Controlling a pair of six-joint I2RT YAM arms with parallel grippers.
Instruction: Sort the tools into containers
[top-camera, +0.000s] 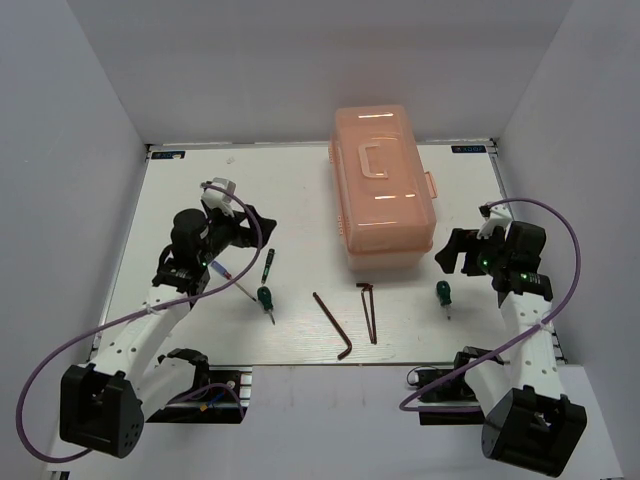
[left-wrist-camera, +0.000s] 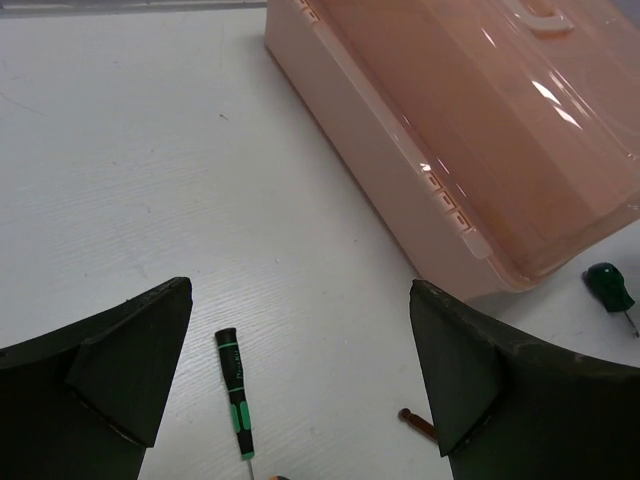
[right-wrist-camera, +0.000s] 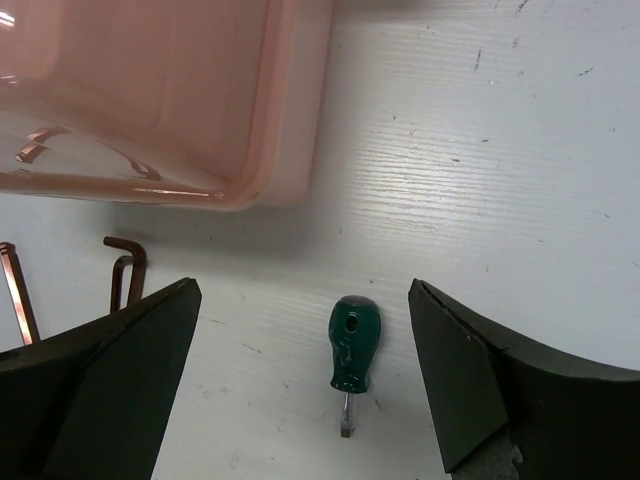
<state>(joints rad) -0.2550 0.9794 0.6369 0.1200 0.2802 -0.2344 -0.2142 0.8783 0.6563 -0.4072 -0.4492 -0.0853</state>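
I am holding my right gripper (right-wrist-camera: 303, 287) wide open and empty over a stubby green-handled screwdriver (right-wrist-camera: 353, 342) near the white table's (top-camera: 290, 200) front edge. My left gripper (left-wrist-camera: 300, 290) is gaping empty over a thin black-and-green driver (left-wrist-camera: 234, 385). The closed translucent salmon-pink plastic toolbox (top-camera: 385, 190) is sitting by the far edge.

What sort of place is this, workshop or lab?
Probably a robotics lab bench: plain white panels box in the table, left arm and right arm stand at its edge, with tools staged by a toolbox.
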